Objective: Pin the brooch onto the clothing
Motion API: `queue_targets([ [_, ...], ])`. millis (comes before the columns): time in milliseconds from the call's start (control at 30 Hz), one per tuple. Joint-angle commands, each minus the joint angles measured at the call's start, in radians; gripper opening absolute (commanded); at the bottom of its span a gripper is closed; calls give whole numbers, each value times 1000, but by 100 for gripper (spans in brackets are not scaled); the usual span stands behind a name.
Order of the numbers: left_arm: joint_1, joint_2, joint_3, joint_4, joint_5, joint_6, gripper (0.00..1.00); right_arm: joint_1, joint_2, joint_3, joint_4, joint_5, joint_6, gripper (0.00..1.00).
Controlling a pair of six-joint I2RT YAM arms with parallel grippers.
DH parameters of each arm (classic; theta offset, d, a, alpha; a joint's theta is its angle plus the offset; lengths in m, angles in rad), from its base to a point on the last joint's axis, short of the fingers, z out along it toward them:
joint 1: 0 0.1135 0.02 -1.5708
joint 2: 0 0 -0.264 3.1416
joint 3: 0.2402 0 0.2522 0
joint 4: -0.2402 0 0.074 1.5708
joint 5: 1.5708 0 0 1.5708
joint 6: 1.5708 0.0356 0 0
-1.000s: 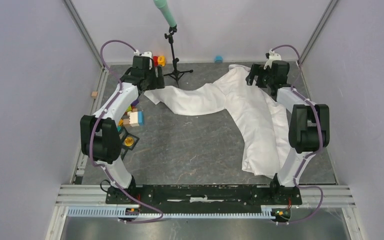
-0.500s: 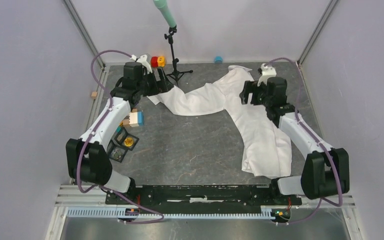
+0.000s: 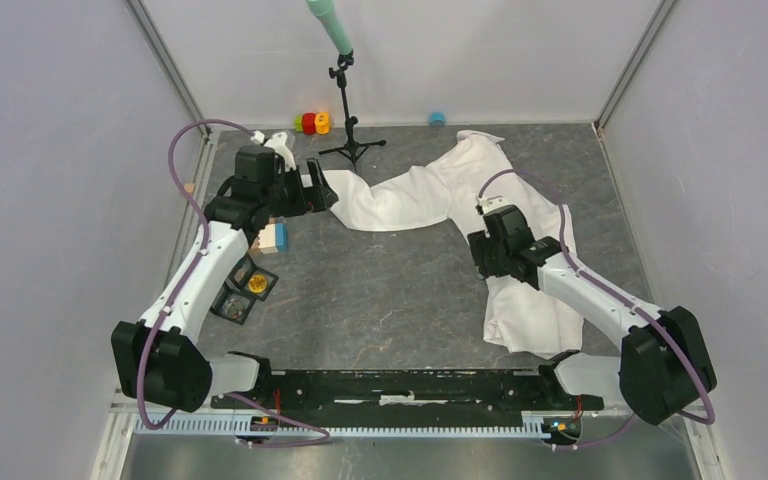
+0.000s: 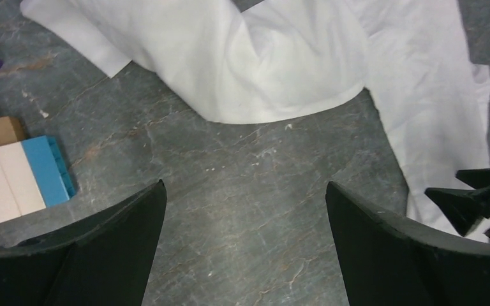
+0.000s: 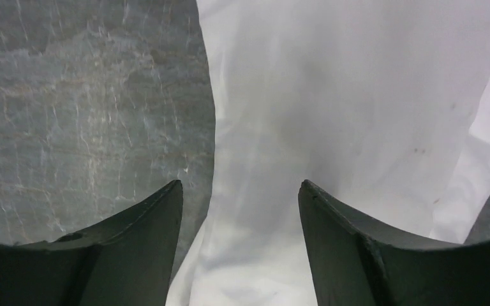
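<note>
The white shirt [image 3: 520,215] lies crumpled on the grey table, one sleeve reaching left and the body running down the right side. My left gripper [image 3: 317,190] is open and empty beside the sleeve's end; in its wrist view [image 4: 245,185] it hovers over bare table with the sleeve [image 4: 255,57] ahead. My right gripper [image 3: 482,250] is open and empty over the shirt's left edge [image 5: 332,95], its fingers [image 5: 240,183] straddling that edge. A tiny orange-gold ornament [image 3: 257,285], likely the brooch, sits in a small black square case at the left.
A second black case [image 3: 232,306] lies beside the first. Toy blocks [image 3: 272,236] sit by the left arm and show in the left wrist view [image 4: 19,178]. A tripod stand [image 3: 350,140], red and yellow blocks [image 3: 314,122] and a blue cap [image 3: 437,118] are at the back.
Both arms drew back from the far end. The left gripper moved off the sleeve's end toward me. The right gripper travelled from the collar area down to the shirt's left edge.
</note>
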Motion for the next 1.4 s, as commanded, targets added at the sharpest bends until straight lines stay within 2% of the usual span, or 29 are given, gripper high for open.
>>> queue_targets([
  [0, -1, -12, -35, -11, -98, 62, 100, 75, 39, 83, -144, 87, 39, 69],
  [167, -1, -4, -26, -43, -127, 56, 100, 167, 79, 61, -200, 128, 112, 62],
  [700, -1, -14, -29, -45, -109, 58, 100, 230, 128, -41, -239, 263, 213, 46],
  [800, -1, -9, -29, -44, -101, 53, 100, 231, 144, -49, -233, 279, 211, 36],
  [900, -1, -11, -31, -44, -109, 53, 100, 235, 152, -42, -236, 282, 209, 18],
  [1033, -1, -11, -32, -44, -112, 55, 100, 240, 121, -13, -246, 280, 210, 0],
  [1133, -1, -10, -32, -44, -114, 55, 100, 243, 96, 24, -253, 251, 198, 0],
  [1367, -1, -17, -37, -37, -111, 57, 100, 319, 31, 132, -154, 29, 152, 0],
])
